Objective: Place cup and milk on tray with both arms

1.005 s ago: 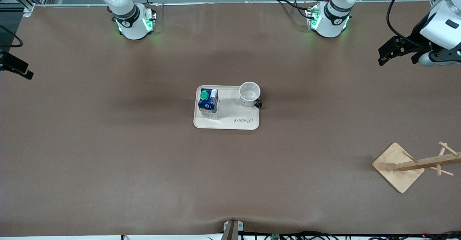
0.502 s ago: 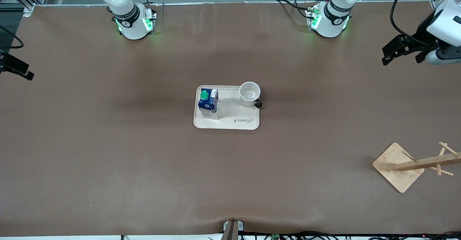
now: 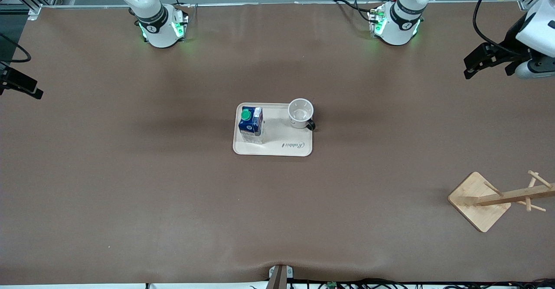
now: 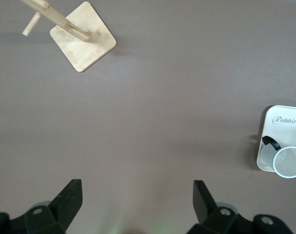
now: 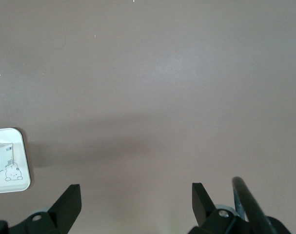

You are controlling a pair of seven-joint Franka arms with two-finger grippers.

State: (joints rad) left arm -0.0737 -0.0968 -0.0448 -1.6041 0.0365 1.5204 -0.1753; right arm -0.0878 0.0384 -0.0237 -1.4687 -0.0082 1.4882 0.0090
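The beige tray [image 3: 282, 149] lies mid-table. The milk carton [image 3: 251, 125] stands upright on it at the right arm's end. The white cup [image 3: 300, 112] stands upright on the tray's corner toward the left arm's end, farther from the camera, its black handle over the tray's edge. The cup [image 4: 289, 162] and tray [image 4: 279, 124] also show in the left wrist view, and a tray corner [image 5: 25, 165] in the right wrist view. My left gripper [image 3: 469, 67] [image 4: 136, 192] is open and empty over bare table at the left arm's end. My right gripper [image 3: 26, 87] [image 5: 136, 195] is open and empty over the right arm's end.
A wooden peg stand with a square base [image 3: 479, 201] sits near the camera at the left arm's end of the table; it also shows in the left wrist view [image 4: 83, 43]. Both arm bases [image 3: 160, 24] [image 3: 395, 22] stand along the table's edge farthest from the camera.
My left gripper has drawn a little farther away from the tray, toward the left arm's end of the table. My right gripper has shifted slightly. The cup and milk have not moved.
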